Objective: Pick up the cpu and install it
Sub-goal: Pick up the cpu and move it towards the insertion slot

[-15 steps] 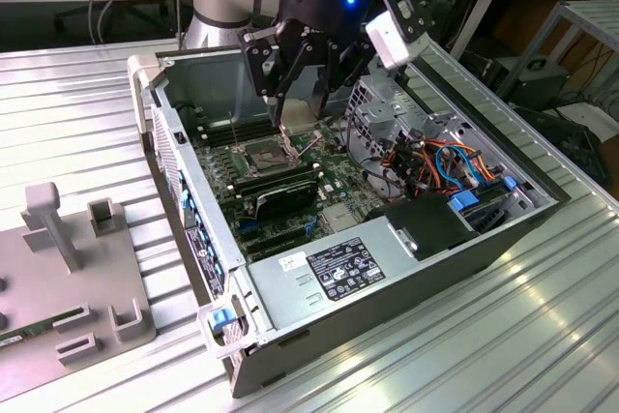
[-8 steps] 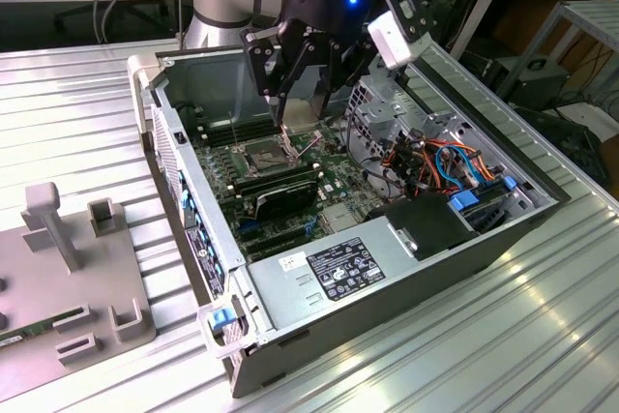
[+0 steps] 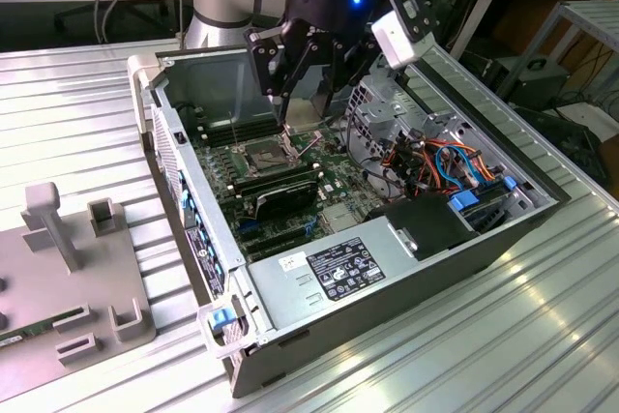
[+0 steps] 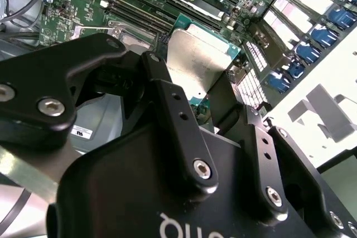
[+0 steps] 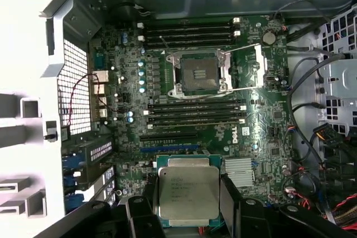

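The cpu (image 5: pixel 187 190), a flat square chip with a dull silver top, hangs above the green motherboard (image 5: pixel 262 137) inside the open computer case. My gripper (image 5: pixel 188 194) is shut on it, one black finger on each of two opposite edges. In the second wrist view the cpu (image 4: pixel 198 57) stands out between the fingers (image 4: pixel 167 98). The dark square socket (image 5: pixel 198 73) lies open a short way off from the cpu, its metal frame (image 5: pixel 245 68) swung aside. In the exterior view my gripper (image 3: pixel 308 108) holds the cpu (image 3: pixel 311 102) just above and beside the socket (image 3: pixel 266 154).
Long black memory sticks (image 5: pixel 192 32) flank the socket on two sides. The case's metal walls (image 3: pixel 184 142) surround the board. A power supply (image 3: pixel 338 273) and orange and blue cables (image 3: pixel 445 166) sit at the exterior view's right. A grey fixture (image 3: pixel 68 268) stands at its left.
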Robot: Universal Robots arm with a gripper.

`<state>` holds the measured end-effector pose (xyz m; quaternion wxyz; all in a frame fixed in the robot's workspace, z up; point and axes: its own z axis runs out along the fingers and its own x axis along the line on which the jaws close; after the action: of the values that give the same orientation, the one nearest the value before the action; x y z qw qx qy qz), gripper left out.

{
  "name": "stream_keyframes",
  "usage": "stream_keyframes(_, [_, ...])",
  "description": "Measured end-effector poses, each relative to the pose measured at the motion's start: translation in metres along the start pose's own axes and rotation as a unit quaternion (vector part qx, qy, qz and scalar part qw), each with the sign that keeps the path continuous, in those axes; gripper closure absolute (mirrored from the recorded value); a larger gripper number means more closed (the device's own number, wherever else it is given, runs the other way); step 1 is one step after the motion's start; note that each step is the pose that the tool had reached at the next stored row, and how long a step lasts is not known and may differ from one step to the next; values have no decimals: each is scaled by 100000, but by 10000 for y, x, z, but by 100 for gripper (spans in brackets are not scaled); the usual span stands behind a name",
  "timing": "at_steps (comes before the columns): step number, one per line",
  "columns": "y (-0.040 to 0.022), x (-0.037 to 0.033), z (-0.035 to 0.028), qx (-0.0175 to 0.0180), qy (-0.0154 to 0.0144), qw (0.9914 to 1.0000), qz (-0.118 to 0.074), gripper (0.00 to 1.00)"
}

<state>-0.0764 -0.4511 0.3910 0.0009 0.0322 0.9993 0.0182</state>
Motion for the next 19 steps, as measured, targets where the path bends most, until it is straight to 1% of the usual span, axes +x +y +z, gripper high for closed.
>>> stream_keyframes(13, [2, -23, 1, -1, 0, 100000, 1, 46])
stream_keyframes(19, [3, -49, 2, -3, 0, 100000, -2, 46])
